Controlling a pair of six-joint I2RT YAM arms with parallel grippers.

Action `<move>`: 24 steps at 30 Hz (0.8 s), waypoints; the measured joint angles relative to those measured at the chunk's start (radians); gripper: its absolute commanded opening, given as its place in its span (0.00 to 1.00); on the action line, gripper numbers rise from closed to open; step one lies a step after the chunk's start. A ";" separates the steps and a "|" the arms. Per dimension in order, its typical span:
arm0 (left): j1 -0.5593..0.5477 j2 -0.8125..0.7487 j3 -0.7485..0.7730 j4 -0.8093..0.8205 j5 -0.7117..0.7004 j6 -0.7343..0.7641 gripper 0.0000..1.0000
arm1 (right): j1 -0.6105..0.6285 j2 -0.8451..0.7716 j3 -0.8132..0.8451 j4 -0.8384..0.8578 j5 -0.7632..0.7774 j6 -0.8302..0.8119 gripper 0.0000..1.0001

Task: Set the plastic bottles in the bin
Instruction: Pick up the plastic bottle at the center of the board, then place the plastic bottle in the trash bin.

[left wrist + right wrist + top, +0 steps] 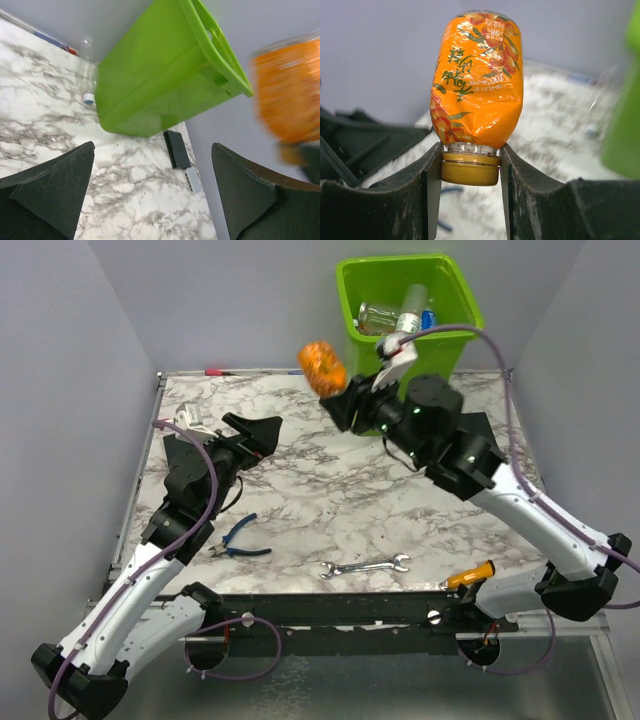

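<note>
Over at about one o'clock, at the far edge of the marble-patterned table [330, 490], stands the bin [346, 302], glossy lime-green plastic, square and tapered with a thick rolled rim. Inside it I can see a clear ribbed bottle [375, 317] and a taller bottle with a pale label [412, 308]. Up in the air near twelve o'clock, just short of the bin's near left corner, the right gripper [471, 161] has its black jaws pinched narrowly on the yellow cap and neck of the orange bottle [477, 75]. That bottle is held cap-down and base-up, its thin shrink-wrap label crinkled, printed with green leaves and small fruit. The body looks dented and soft. Round at ten o'clock the left gripper [152, 170] hangs high over the table with its foam-textured fingers spread wide and nothing between them. From its view a clear bottle [88, 75] lies on the table against the bin's left wall, hard to make out against the grey backdrop. Nearer me lie blue-handled pliers [240, 538] at eight o'clock, a silver wrench [365, 567] at six and an orange-handled screwdriver [470, 576] at five, all well apart from either gripper. A purple cable arcs across the bin's front rim
</note>
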 measured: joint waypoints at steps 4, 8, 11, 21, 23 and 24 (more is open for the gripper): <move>0.000 -0.014 0.018 -0.022 -0.053 0.041 0.99 | -0.014 0.001 0.267 -0.039 0.152 -0.137 0.00; 0.000 -0.013 0.003 -0.045 -0.088 0.056 0.99 | -0.037 0.014 0.439 -0.027 0.273 -0.246 0.00; 0.000 -0.015 -0.019 -0.071 -0.112 0.078 0.99 | -0.090 0.050 0.515 -0.016 0.318 -0.285 0.00; 0.000 -0.048 -0.066 -0.103 -0.174 0.127 0.99 | -0.450 0.331 0.740 -0.049 0.254 -0.155 0.00; 0.000 -0.053 -0.076 -0.106 -0.183 0.135 0.99 | -0.483 0.359 0.735 -0.043 0.227 -0.131 0.00; 0.000 -0.053 -0.080 -0.106 -0.187 0.138 0.99 | -0.491 0.366 0.730 -0.039 0.218 -0.126 0.00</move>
